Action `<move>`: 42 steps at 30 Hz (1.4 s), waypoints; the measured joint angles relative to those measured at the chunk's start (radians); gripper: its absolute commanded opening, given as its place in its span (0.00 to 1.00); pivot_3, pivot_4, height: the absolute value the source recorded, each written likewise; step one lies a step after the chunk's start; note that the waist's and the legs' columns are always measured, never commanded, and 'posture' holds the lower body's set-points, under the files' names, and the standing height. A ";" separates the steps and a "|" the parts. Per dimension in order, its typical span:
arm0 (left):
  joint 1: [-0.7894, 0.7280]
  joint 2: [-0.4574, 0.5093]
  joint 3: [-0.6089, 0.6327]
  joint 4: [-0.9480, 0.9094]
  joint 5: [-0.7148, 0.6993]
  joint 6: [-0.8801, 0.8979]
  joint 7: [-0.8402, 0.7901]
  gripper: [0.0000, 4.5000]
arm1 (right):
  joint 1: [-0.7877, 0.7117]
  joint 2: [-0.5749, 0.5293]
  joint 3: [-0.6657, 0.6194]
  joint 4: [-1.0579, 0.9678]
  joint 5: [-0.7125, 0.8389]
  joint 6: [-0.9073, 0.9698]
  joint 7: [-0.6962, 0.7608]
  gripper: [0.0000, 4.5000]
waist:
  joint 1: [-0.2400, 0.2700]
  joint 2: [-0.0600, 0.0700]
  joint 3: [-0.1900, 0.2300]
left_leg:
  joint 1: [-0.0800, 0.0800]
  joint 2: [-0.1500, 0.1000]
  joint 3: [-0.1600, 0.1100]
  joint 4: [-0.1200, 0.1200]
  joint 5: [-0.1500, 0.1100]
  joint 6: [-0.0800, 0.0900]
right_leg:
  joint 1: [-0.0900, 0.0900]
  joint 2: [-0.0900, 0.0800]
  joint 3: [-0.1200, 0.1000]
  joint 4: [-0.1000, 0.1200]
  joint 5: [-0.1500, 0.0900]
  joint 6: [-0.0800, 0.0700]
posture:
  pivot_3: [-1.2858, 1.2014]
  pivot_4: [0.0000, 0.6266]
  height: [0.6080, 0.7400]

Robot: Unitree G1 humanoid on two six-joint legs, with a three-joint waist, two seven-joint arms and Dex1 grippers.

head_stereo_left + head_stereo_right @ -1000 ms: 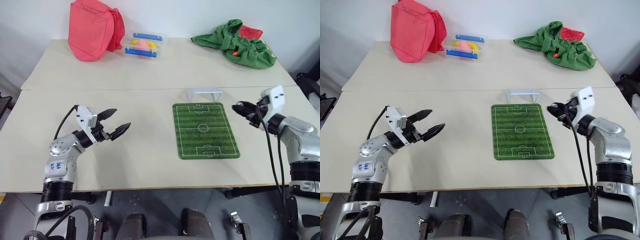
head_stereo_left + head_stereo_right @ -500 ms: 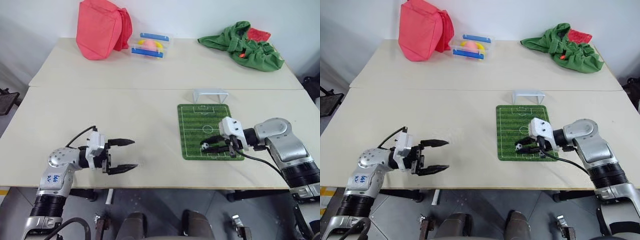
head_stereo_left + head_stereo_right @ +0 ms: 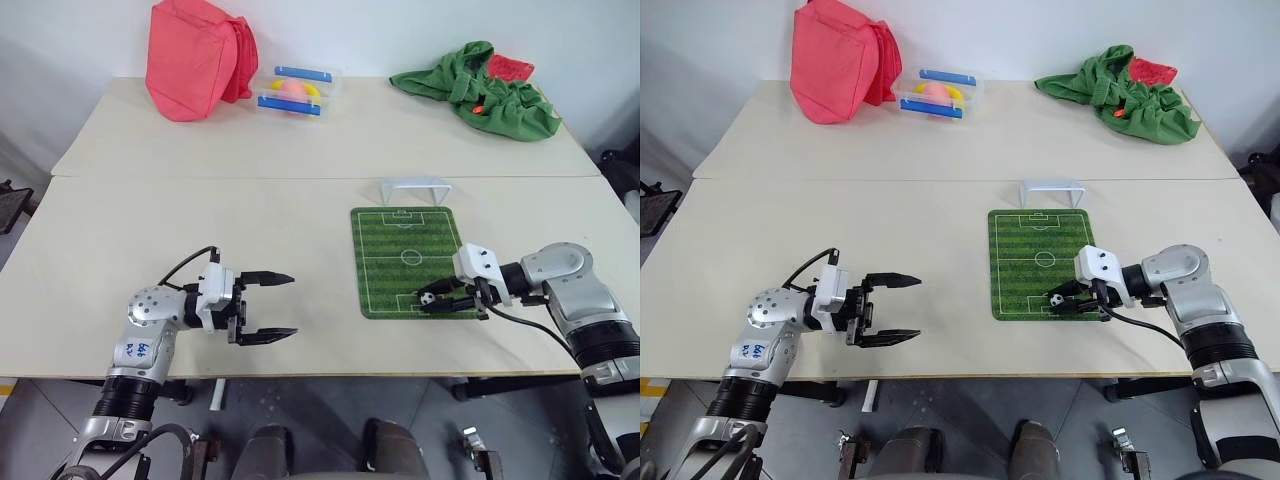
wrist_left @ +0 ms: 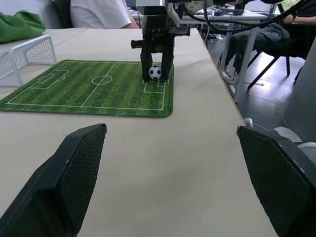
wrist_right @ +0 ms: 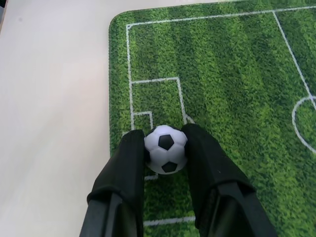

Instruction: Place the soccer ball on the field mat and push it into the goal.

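Ball [image 5: 166, 149] pinched in right claw [image 3: 447, 301], low over the near penalty box of the field mat [image 3: 410, 262], apparently to set it down in line with the goal [image 3: 412, 186] at the mat's far edge. Right forearm reaches in from the right, claw angled down toward the mat. Left claw [image 3: 270, 305] spread wide, empty, level over bare counter [image 3: 150, 220], well left of the mat.

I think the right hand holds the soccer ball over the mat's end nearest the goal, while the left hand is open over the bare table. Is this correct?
Not quite. The right hand holds the soccer ball over the field mat's end farthest from the goal, as the left eye view shows. The left hand is indeed open over the bare table.
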 measured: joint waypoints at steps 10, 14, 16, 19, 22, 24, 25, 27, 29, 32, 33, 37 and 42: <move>0.005 0.001 -0.002 0.012 0.003 -0.017 -0.008 1.00 | -0.005 0.025 -0.006 0.026 -0.002 -0.027 0.004 0.48 | -0.003 0.000 0.000 | 0.001 0.000 0.000 0.001 0.000 0.000 | 0.000 0.000 0.000 0.001 0.000 0.000 | 0.52 0.24 1.00; 0.005 0.001 -0.003 0.012 0.004 -0.018 -0.005 1.00 | -0.010 0.032 -0.006 0.032 -0.004 -0.039 0.008 0.67 | -0.003 0.000 0.000 | 0.001 0.000 0.000 0.003 0.000 0.000 | 0.001 0.000 0.001 0.002 0.000 0.000 | 0.52 0.24 1.00; 0.005 0.001 -0.005 0.012 0.006 -0.019 -0.004 1.00 | -0.019 0.033 -0.006 0.038 -0.012 -0.039 0.008 0.67 | -0.003 0.000 0.000 | 0.000 0.000 0.000 0.004 0.000 0.000 | 0.001 0.000 0.001 0.002 0.000 0.000 | 0.52 0.24 1.00; 0.005 0.001 -0.010 0.012 0.007 -0.019 0.001 1.00 | -0.022 0.033 -0.006 0.038 -0.015 -0.039 0.010 0.67 | 0.000 0.000 0.000 | 0.000 0.000 0.000 0.004 0.000 0.000 | 0.000 0.000 0.001 0.002 0.000 0.000 | 0.52 0.24 1.00; 0.005 -0.001 -0.011 0.012 0.009 -0.020 0.003 1.00 | -0.029 0.033 -0.006 0.036 -0.015 -0.038 0.012 0.67 | 0.000 0.000 0.000 | 0.000 0.000 0.000 0.004 0.000 0.000 | 0.000 0.000 0.001 0.002 0.000 0.000 | 0.52 0.24 1.00; 0.005 -0.006 -0.011 0.012 0.010 -0.021 0.003 1.00 | -0.036 0.030 -0.006 0.025 -0.015 -0.035 0.014 0.67 | 0.001 0.000 0.000 | 0.000 0.000 0.000 0.004 0.000 0.000 | 0.000 0.000 0.001 0.002 0.000 0.000 | 0.52 0.24 1.00; 0.005 -0.008 -0.012 0.012 0.011 -0.022 0.003 1.00 | -0.039 0.028 -0.006 0.018 -0.014 -0.033 0.014 0.67 | 0.001 0.000 0.000 | 0.000 0.000 0.000 0.004 0.000 0.000 | 0.000 0.000 0.001 0.002 0.000 0.000 | 0.52 0.24 1.00; 0.005 -0.011 -0.013 0.012 0.013 -0.024 0.003 1.00 | -0.049 0.015 -0.006 -0.020 -0.010 -0.015 0.015 0.67 | 0.002 0.000 0.000 | 0.000 0.000 0.000 0.004 0.000 0.000 | 0.000 0.000 0.001 0.002 0.000 0.000 | 0.52 0.24 1.00; 0.004 -0.014 -0.013 0.013 0.015 -0.026 0.002 1.00 | -0.064 0.002 -0.009 -0.070 -0.005 0.017 0.009 0.67 | 0.002 0.000 0.000 | 0.000 0.000 0.000 0.004 0.000 0.000 | 0.000 0.000 0.001 0.002 0.000 0.000 | 0.52 0.24 1.00; 0.001 -0.020 -0.019 0.017 0.016 -0.027 0.001 1.00 | -0.072 -0.004 -0.020 -0.142 0.002 0.065 -0.011 0.59 | 0.002 0.000 0.000 | 0.000 0.000 0.000 0.003 0.000 0.000 | 0.000 0.000 0.001 0.002 0.000 0.000 | 0.52 0.24 1.00; 0.001 -0.022 -0.021 0.017 0.016 -0.027 0.001 1.00 | -0.058 -0.004 -0.037 -0.174 0.013 0.080 -0.022 0.54 | 0.003 0.000 0.000 | 0.000 0.000 0.000 0.003 0.000 0.000 | 0.000 0.000 0.001 0.002 0.000 0.000 | 0.52 0.24 1.00; -0.001 -0.022 -0.021 0.035 0.017 -0.028 0.001 1.00 | 0.035 -0.026 -0.077 -0.300 0.058 0.146 -0.035 0.24 | 0.012 0.000 0.000 | -0.001 0.000 0.000 0.003 -0.001 0.000 | 0.000 0.000 0.001 0.002 0.000 0.000 | 0.52 0.24 1.00; -0.002 -0.021 -0.021 0.044 0.017 -0.032 -0.001 1.00 | 0.178 -0.063 -0.094 -0.405 0.090 0.209 -0.041 0.00 | 0.013 0.000 0.000 | -0.001 0.000 0.000 0.004 -0.001 0.000 | 0.000 0.000 0.001 0.001 0.000 0.000 | 0.52 0.24 1.00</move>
